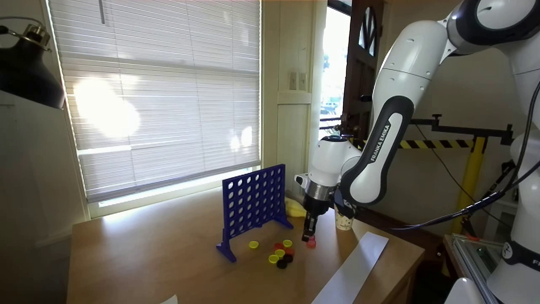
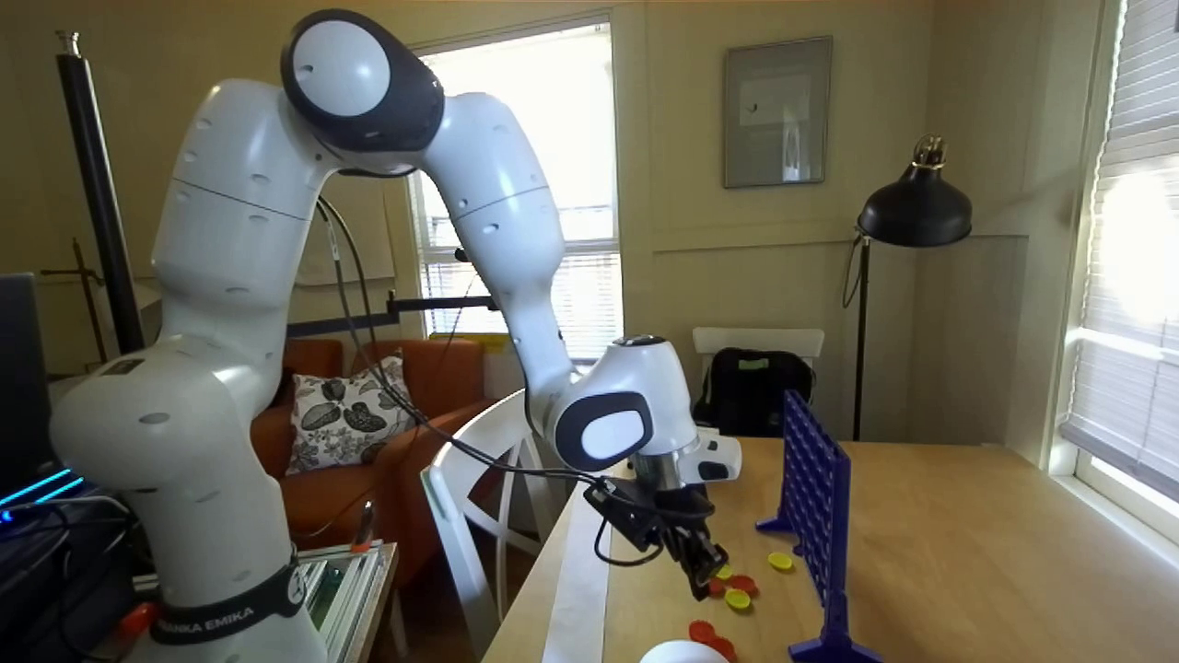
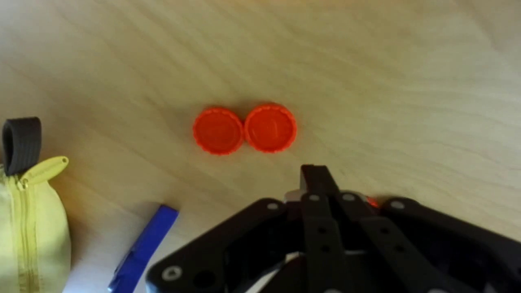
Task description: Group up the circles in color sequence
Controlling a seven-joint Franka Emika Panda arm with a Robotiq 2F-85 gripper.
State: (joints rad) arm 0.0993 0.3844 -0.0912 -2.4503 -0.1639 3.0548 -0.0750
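In an exterior view, the dark fingers hung pointing down over the tabletop, just beside a pair of red discs; a loose cluster of yellow discs, more red ones and two dark round shapes lay nearer the upright blue grid, and a lone yellow disc sat apart, close to the grid. In an exterior view, the fingers hid part of that cluster, while the red pair showed just past the rim of the cup. In the wrist view, the two red discs lay flat, edges touching, ahead of the fingers, which were closed against each other with nothing visible in their hold; a yellow pouch and a blue bar lay to the left.
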